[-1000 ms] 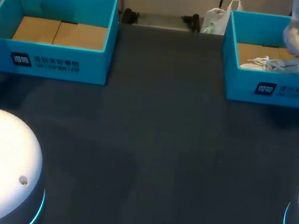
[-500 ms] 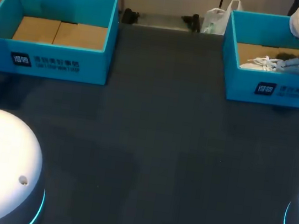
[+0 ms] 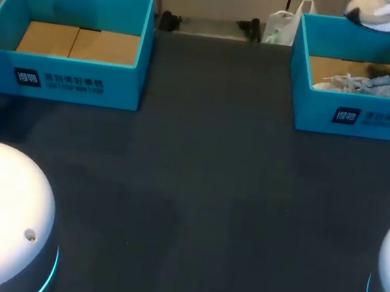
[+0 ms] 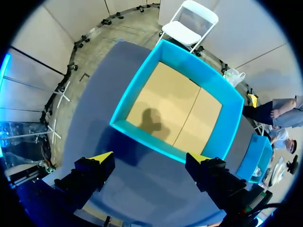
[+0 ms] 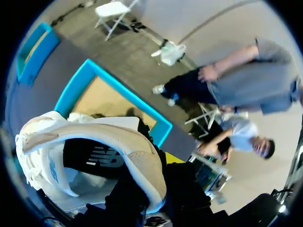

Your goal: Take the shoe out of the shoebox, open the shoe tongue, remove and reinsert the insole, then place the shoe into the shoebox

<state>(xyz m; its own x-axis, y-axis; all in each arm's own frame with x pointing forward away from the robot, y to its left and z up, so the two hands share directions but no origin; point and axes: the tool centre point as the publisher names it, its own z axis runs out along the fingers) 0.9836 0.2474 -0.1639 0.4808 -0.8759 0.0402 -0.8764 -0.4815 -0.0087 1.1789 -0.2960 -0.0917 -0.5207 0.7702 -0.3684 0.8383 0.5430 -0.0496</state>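
**Right gripper** point(image 5: 152, 172): the fingers are closed on a white shoe point(image 5: 90, 137) and hold it aloft. In the head view the shoe sits at the top right of the frame, above the far wall of the right shoebox point(image 3: 358, 125). A second shoe point(image 3: 367, 84) lies inside that box.

**Left gripper** point(image 4: 150, 157): the fingers are spread wide apart. It hangs above the near wall of the left shoebox point(image 4: 142, 80).

**Layout:** both boxes stand on the dark desk point(image 3: 203, 191), well apart, at upper left and upper right.

light: even, overhead | shadow: left gripper point(image 4: 150, 157) casts soft dark blot on left shoebox point(image 4: 137, 82) floor | table point(image 3: 196, 190): matte, dim | blur: raised shoe point(image 3: 373, 13) smeared
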